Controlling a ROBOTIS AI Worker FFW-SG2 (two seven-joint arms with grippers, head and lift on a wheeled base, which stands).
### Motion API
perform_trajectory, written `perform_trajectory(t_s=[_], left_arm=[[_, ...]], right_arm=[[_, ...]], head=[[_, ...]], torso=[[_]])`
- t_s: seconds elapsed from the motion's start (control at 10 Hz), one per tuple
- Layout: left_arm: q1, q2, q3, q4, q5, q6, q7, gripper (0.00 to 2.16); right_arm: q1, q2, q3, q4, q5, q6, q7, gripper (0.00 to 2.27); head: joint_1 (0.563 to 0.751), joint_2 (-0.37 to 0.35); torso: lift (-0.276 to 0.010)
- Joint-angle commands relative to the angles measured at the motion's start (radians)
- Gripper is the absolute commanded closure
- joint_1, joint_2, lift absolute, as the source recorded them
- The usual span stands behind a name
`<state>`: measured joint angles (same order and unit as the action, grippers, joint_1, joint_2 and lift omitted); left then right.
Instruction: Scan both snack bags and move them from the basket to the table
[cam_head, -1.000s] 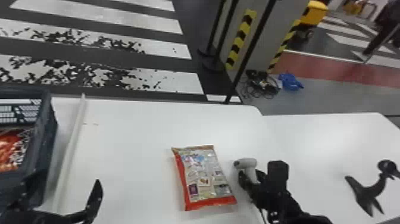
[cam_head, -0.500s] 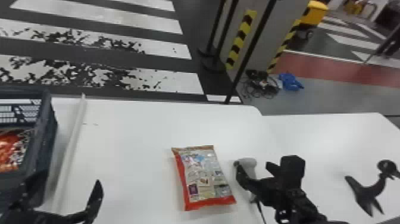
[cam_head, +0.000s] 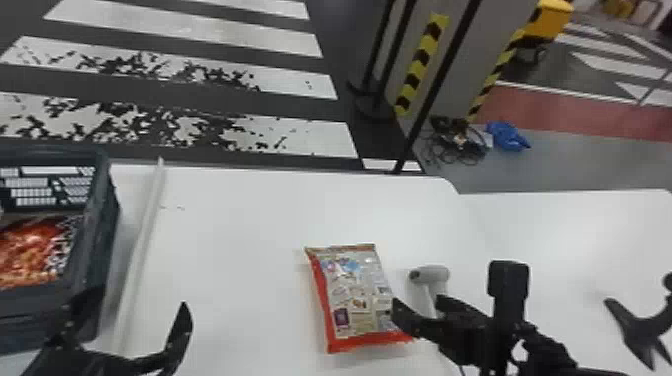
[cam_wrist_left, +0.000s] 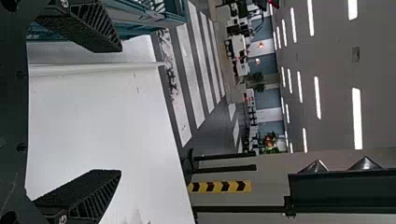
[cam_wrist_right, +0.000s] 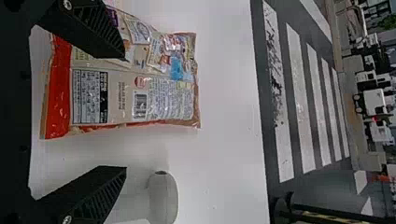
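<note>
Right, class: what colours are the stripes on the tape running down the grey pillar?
Yellow and black stripes, clearest in the head view.

There was one basket (cam_head: 97, 240) with one snack bag (cam_head: 32, 255) in it and one other snack bag (cam_head: 355, 295) out of it. There were two grippers, the left gripper (cam_head: 141, 300) and the right gripper (cam_head: 416, 300), one gray scanner (cam_head: 436, 274), one long white bar (cam_head: 141, 250) and one black forked thing (cam_head: 642, 327). Farther off were three black poles (cam_head: 436, 85), one blue thing (cam_head: 507, 136) and one yellow cart (cam_head: 550, 20).
</note>
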<state>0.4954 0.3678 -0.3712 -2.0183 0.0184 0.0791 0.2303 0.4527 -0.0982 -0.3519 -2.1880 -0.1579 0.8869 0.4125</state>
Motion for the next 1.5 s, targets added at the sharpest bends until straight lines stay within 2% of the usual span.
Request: perform_trajectory(t_s=[0.0,0.5,0.8,1.4], left_arm=[[0.0,0.0,0.0,0.004,0.0,0.0,0.0,0.06],[0.002,0.002,-0.002,0.016,0.0,-0.031,0.003,0.07],[0.005,0.005,-0.002,0.012,0.0,-0.034,0.003,0.07],[0.003,0.008,-0.003,0.006,-0.005,-0.025,0.003,0.07]], right_arm=[[-0.043,0.0,-0.019,0.031,-0.035,0.063,0.04,0.07],[-0.198,-0.003,-0.018,0.234,-0.025,0.1,0.16,0.07],[-0.232,-0.012,-0.009,0.303,0.044,0.011,0.206,0.07],[-0.262,-0.034,-0.007,0.399,0.043,0.008,0.226,0.07]], head=[[0.695,-0.292],[0.695,-0.253],[0.695,-0.245],[0.695,-0.268]], torso=[[-0.098],[-0.098],[-0.098],[-0.098]])
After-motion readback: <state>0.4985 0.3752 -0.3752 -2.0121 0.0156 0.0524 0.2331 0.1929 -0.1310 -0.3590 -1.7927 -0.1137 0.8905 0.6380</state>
